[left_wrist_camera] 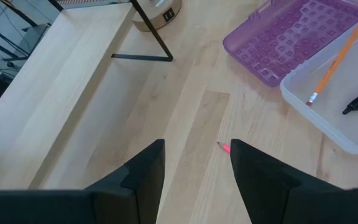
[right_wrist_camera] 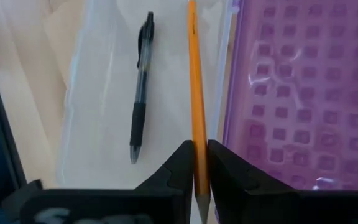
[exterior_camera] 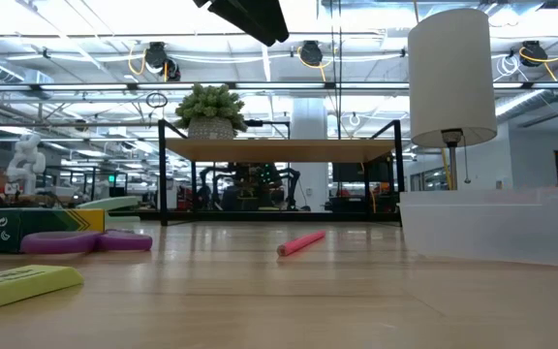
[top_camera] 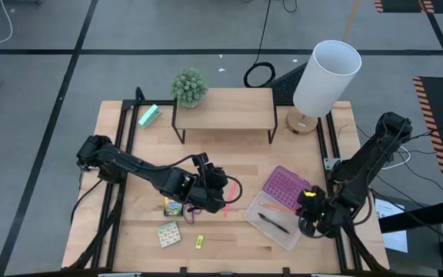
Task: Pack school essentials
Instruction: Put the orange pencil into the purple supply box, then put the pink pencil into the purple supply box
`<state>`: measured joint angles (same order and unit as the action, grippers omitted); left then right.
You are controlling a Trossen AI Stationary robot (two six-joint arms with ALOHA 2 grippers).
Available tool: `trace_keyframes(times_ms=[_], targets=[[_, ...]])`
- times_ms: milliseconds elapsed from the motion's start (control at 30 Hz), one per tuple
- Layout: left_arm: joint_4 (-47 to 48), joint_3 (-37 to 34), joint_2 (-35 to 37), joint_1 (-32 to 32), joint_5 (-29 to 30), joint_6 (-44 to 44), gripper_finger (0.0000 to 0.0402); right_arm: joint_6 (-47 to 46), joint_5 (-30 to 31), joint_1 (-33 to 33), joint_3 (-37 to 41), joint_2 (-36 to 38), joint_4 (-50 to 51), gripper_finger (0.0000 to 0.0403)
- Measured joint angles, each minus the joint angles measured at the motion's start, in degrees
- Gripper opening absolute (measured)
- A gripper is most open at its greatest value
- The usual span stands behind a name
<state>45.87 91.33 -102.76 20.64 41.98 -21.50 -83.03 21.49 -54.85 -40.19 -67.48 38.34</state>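
Light wooden table (top_camera: pixel 237 154) on a grey floor with dark lines. Behind it in the low view, a big bright room with ceiling lights and pipes.

At the back of the table, a little wooden shelf (top_camera: pixel 223 108) with a small green plant (top_camera: pixel 189 86) on top. Beside it, a lamp with a white shade (top_camera: pixel 325 77). Mint-green block (top_camera: pixel 149 115) near the back left corner.

Left gripper (left_wrist_camera: pixel 194 165) high over the middle of the table, fingers spread apart, holding nothing. Pink pencil (left_wrist_camera: pixel 224 147) lying on the wood, its tip showing between those fingers. Purple-handled scissors (exterior_camera: pixel 85 241) and yellow-green crayon box (top_camera: pixel 174 206) close by the left arm. Greenish patterned card pack (top_camera: pixel 169 234) and tiny yellow piece (top_camera: pixel 200 241) near the front edge.

Right gripper (right_wrist_camera: pixel 197 171) above the clear box (top_camera: pixel 275 223), fingers pressed onto the orange pencil (right_wrist_camera: pixel 196 93). Black pen (right_wrist_camera: pixel 140 93) lying inside the box beside that pencil. Purple lid (top_camera: pixel 285 186) leaning open at the box's back edge.
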Motion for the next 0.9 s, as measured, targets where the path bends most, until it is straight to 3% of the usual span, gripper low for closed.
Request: trace_keyframes(times_ms=[267,633,900], targets=[[-0.16,0.0,0.0,0.0,-0.02,0.01,0.0186,-0.29,-2.37,0.0,3.79,0.0,-7.33,0.0047],[-1.22,-0.02,0.0,-0.07,-0.04,0.28,0.0186,-0.28,-2.32,0.02,3.79,0.02,-7.32,0.0144],[-1.2,-0.02,0.0,-0.04,-0.09,-0.77,0.0186,4.04,0.34,0.11,3.79,2.04,-7.27,0.0157]])
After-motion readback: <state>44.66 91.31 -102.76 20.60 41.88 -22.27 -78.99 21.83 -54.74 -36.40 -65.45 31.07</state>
